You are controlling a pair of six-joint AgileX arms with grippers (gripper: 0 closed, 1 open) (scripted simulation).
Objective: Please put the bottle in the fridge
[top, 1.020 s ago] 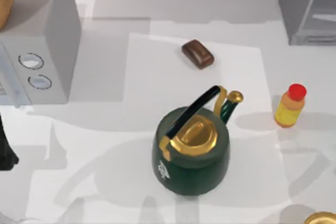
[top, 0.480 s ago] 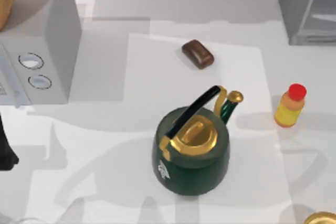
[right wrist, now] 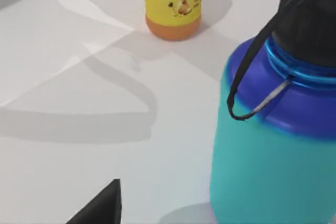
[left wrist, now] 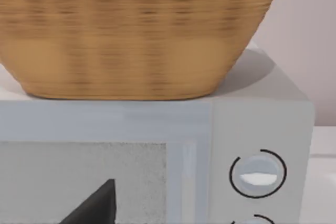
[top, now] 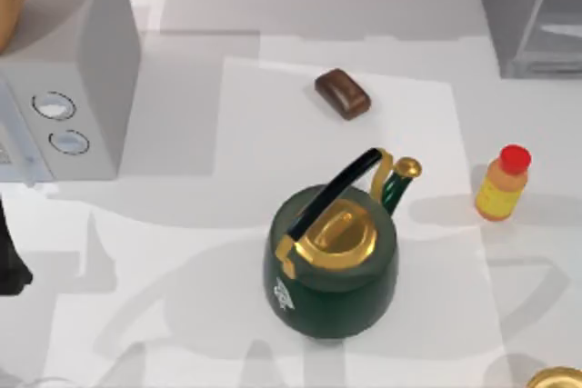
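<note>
Change: nothing on the table has shifted since the earlier frames; bottle, kettle and block lie as before.
Bottle: small yellow-orange bottle with a round red cap (top: 502,184) stands upright at the table's right side, long axis vertical, cap up; the right wrist view shows its lower body (right wrist: 172,4).
Fridge: large grey cabinet with a pale glassy door panel (top: 536,11) at the far right corner, well apart from the bottle.
Open room: bare white tabletop (top: 536,124) lies between bottle and fridge.
Neighbours: dark green kettle with gold lid (top: 332,256) at centre, spout toward the bottle; brown rounded block (top: 343,93) beyond it.
Near right edge: teal flask with blue collar (right wrist: 275,145), near the bottle.
Left side: grey box with two round dials (top: 59,97), woven basket (left wrist: 131,30) on top.
Hands: I cannot tell either gripper's state.
</note>
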